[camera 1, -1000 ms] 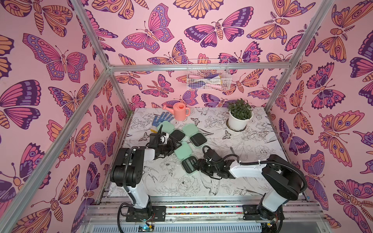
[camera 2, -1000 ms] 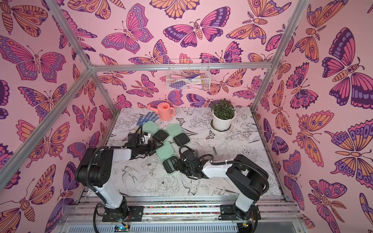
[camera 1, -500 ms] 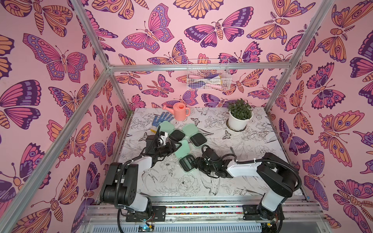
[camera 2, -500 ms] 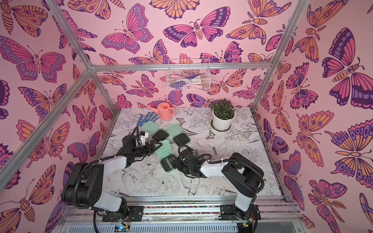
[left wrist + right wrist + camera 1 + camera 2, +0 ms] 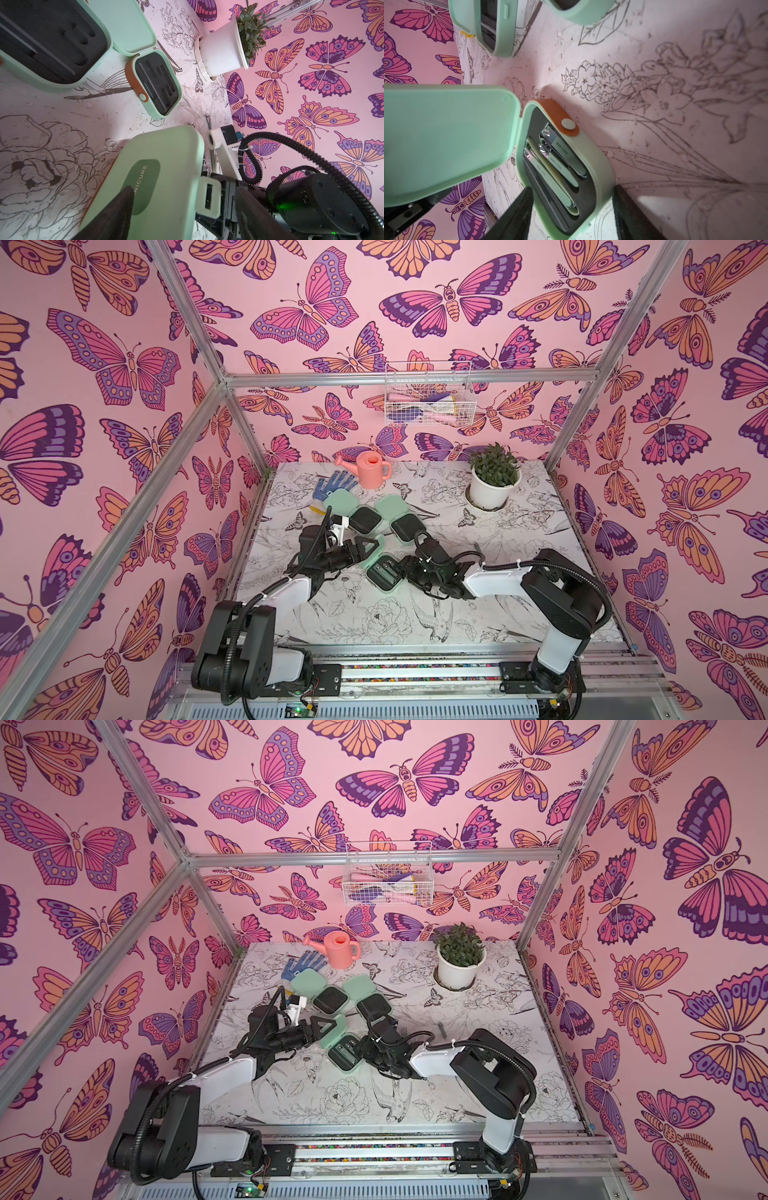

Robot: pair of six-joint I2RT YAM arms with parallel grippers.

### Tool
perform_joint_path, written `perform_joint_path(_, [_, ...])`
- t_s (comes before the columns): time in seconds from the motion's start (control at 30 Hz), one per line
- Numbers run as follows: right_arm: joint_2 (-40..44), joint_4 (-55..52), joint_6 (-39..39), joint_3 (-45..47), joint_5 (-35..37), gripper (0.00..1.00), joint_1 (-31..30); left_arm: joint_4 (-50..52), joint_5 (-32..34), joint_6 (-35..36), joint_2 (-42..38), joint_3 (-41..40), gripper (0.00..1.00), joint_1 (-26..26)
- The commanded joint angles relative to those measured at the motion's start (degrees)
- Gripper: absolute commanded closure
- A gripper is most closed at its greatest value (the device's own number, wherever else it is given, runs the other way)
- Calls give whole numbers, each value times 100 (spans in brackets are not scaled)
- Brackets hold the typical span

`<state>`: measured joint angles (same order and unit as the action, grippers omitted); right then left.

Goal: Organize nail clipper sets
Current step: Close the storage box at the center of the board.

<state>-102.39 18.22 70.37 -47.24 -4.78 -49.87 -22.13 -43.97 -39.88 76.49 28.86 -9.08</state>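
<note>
two robot arms work on one mint-green nail clipper case lying on a flower-print table. the case is open, its lid tilted up from the hinge. the black tray inside holds several slim metal clippers side by side in their slots. an orange strap with a snap wraps one corner.

the right gripper has its jaws clamped across the base of the case, one finger against each side wall, so the clippers sit directly between them. the left gripper has its jaws apart around the free edge of the lid. one fingertip lies on the lid's outer face and the other finger sits behind the lid. from this angle it is unclear whether they squeeze the lid or only bracket it.

two empty cases, open with bare black trays, lie near the left jaws, off to one side and outside both grips.

the case looks light, stiff and smooth, so it would likely skid if pushed without a brace. the side walls of the base seem the safest hold. the lid is best taken at its free edge, moved gently to spare the hinge. the clippers look thin and slippery, best pinched across the middle.
</note>
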Motion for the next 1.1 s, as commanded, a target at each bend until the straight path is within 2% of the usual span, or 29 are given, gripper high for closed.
perform_joint_path(0.0, [-115, -107, -99, -136, 33, 37, 64, 112, -112, 85, -166, -182, 17, -41])
perform_joint_path(0.1, [-107, -108, -127, -127, 29, 37, 71, 121, -117, 64, -226, -231, 11, -54])
perform_joint_path(0.3, [94, -142, -272, 5, 28, 36, 124, 121, -121, -27, -303, -214, 10, -292])
perform_joint_path(0.67, [1569, -925, -690, 910, 252, 36, 337, 121, 110, -248, -614, -394, 11, -932])
perform_joint_path(0.8, [1997, -1381, -835, 928, 249, 38, 337, 116, 253, -249, -417, -426, 11, -1094])
perform_joint_path(0.9, [2176, -1481, -776, 871, 166, 41, 335, 37, 376, -256, 66, -349, 12, -1287])
perform_joint_path(1.07, [2030, -1059, -116, 832, -82, 46, 328, -253, 395, -418, 728, -210, 15, -1572])
